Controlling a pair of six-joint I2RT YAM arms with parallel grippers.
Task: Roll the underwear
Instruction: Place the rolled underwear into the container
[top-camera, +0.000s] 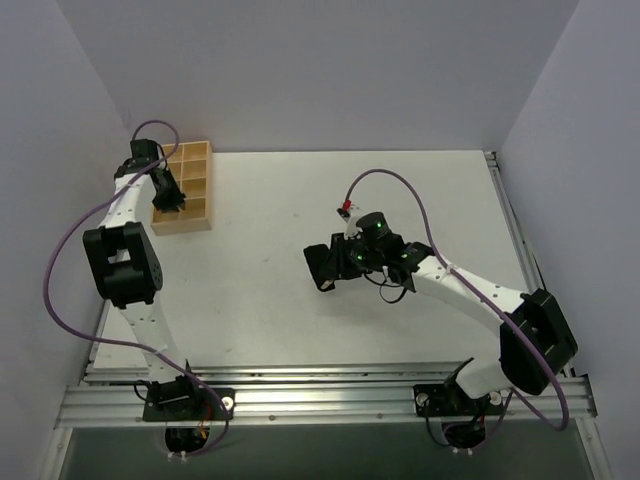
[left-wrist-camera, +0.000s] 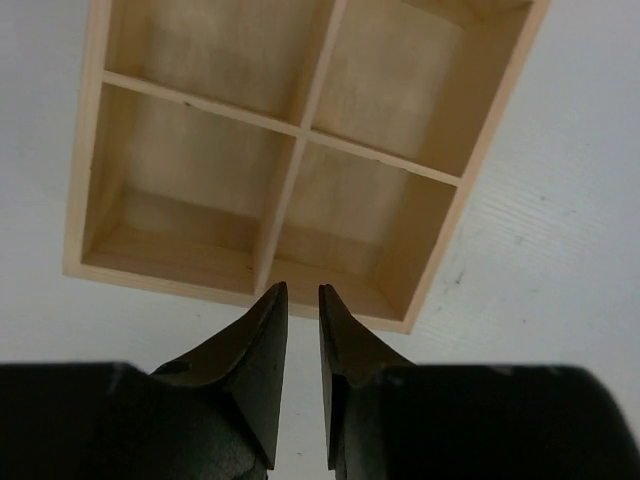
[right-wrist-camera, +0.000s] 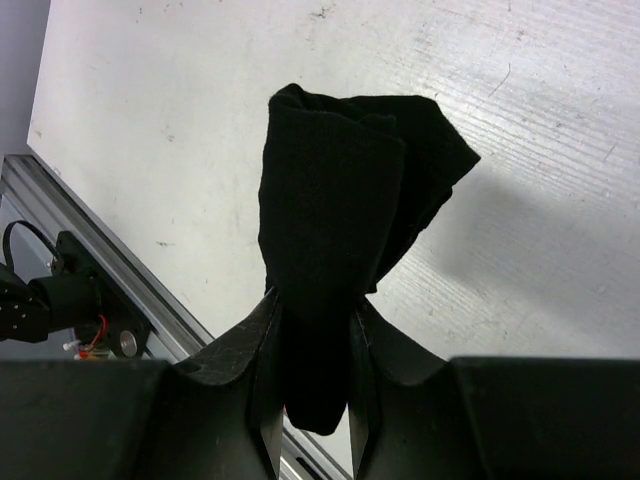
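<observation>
- Underwear (right-wrist-camera: 340, 220): matte black soft knit, bunched into a lumpy upright bundle with folds. It is wider beyond the fingertips and pinched thin between them.
- Right gripper (right-wrist-camera: 314, 300): fingers clamped on the bundle's narrow waist. A short tail of cloth hangs back between them toward the palm.
- Whether the bundle touches the table (right-wrist-camera: 550, 100) past the fingertips: cannot tell. Table is white with fine scratches.
- In the top view, black cloth and the black right gripper (top-camera: 328, 268) merge and are hard to separate.
- Left gripper (left-wrist-camera: 302, 290): dark wedge fingers nearly together, a thin slit between them, nothing held.
- Tray (left-wrist-camera: 470, 170): pale wood with thin dividers, its near wall just beyond the left fingertips. The four compartments in view show bare wood, and the far ones are cut off.
</observation>
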